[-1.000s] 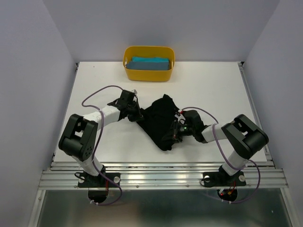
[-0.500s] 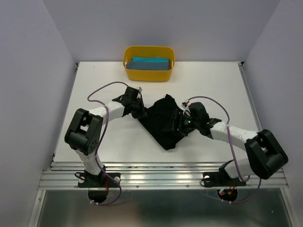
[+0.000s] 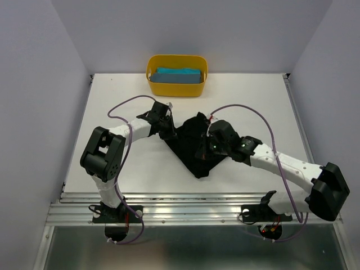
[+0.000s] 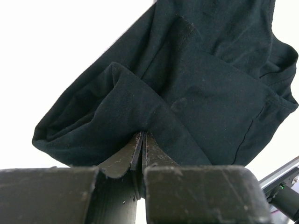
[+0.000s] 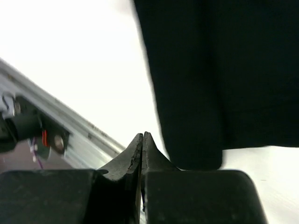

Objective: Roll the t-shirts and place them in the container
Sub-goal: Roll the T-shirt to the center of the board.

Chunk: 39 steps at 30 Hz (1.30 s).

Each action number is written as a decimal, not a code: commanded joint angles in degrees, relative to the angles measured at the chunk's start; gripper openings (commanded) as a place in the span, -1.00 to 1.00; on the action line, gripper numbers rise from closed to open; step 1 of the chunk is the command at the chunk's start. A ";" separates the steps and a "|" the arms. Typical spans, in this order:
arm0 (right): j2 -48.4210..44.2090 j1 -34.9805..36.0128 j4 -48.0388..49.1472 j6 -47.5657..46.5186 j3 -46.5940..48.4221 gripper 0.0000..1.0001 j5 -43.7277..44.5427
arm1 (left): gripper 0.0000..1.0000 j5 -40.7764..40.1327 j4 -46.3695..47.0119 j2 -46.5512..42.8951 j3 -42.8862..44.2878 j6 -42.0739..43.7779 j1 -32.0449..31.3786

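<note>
From above, the black t-shirt (image 3: pixel 188 145) lies crumpled mid-counter (image 3: pixel 253 101) as a rough triangle. Its long axis runs from the far side toward you, and its point aims at the near edge. Your left hand (image 3: pixel 166 130) sits at the shirt's far-left corner. Your right hand (image 3: pixel 206 148) hangs over its right half, but only the left is on the garment, with the right nearer the middle. The teal t-shirt (image 3: pixel 179 75) lies folded inside the yellow tub (image 3: pixel 151 70) at the far edge, well apart from either hand. You have bare counter on both flanks; the tightest margin is between the shirt's point and the near edge.

Through the left wrist, your left hand (image 4: pixel 142 142) is clenched on a raised fold of the black t-shirt (image 4: pixel 201 88). The rest of the cloth spreads away ahead and to the right. White counter (image 4: pixel 56 42) opens up on the left.

Through the right wrist, your right hand (image 5: pixel 142 140) is clenched with nothing visibly between the jaws. The tips sit over bare counter (image 5: pixel 70 37), just beside the shirt's edge. The black t-shirt (image 5: pixel 210 70) lies ahead and to the right of them, and the metal rail (image 5: pixel 74 128) runs close on the left. You'd likely need to reopen and shift right before that hand can take hold of any cloth.
</note>
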 commanded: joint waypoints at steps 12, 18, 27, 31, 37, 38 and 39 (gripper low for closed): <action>11.86 5.19 0.65 2.58 -7.73 -0.99 14.52 | -0.76 0.47 -0.51 0.79 2.49 1.43 -1.12; 10.37 5.19 0.12 3.37 -8.62 -0.99 15.40 | -0.74 -1.10 -2.97 -3.86 4.16 2.13 -1.21; 6.75 7.12 -2.52 1.35 4.19 -0.99 16.72 | -0.74 -6.73 -7.28 -7.03 5.40 2.93 -0.95; 10.45 7.12 0.64 1.43 6.15 -0.99 15.41 | -0.74 -7.79 -6.75 -7.74 3.46 2.49 -0.34; 18.08 7.12 4.68 3.37 4.31 -0.99 17.68 | -0.81 -13.14 -2.02 -7.91 -1.19 0.82 0.90; 19.06 7.12 5.12 3.46 3.61 -0.99 18.12 | -0.81 -13.50 -1.57 -7.56 -1.46 0.73 0.90; 19.76 7.12 5.91 3.89 2.90 -0.99 18.39 | -0.81 -13.76 -1.48 -6.17 -1.29 0.73 0.90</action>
